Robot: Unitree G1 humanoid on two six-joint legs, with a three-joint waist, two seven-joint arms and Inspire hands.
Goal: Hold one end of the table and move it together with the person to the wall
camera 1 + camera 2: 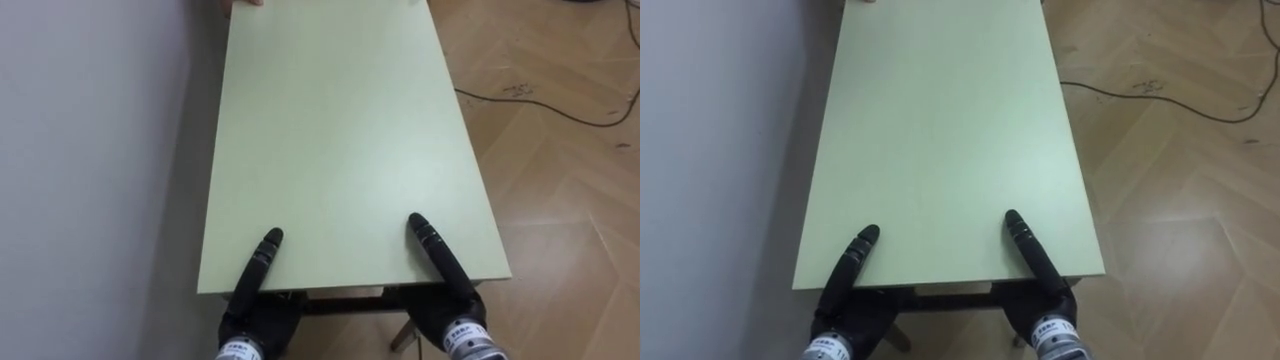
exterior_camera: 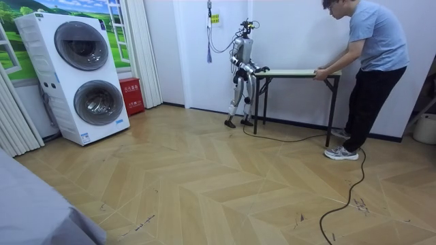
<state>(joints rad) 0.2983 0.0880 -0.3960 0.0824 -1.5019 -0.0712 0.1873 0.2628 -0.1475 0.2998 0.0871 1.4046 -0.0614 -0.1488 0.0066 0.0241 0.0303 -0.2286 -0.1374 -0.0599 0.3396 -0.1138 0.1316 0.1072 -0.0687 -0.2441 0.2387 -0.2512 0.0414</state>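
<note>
Herringbone wood floor [image 1: 560,200], smooth rectangular pale-green table [image 1: 340,130]

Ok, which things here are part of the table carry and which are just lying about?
In the job: table, left robot hand and right robot hand at its near edge, person holding the far end.
Lying about: stacked washing machines, red box beside them, white curtain.

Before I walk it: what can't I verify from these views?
- Grip of left hand and right hand beneath the table: tabletop hides it in the eye views; too small in the room view.
- The person's hold on the far end: cut off at the eye views' top edge.
- Whether the table legs are off the floor: too small in the room view.
</note>
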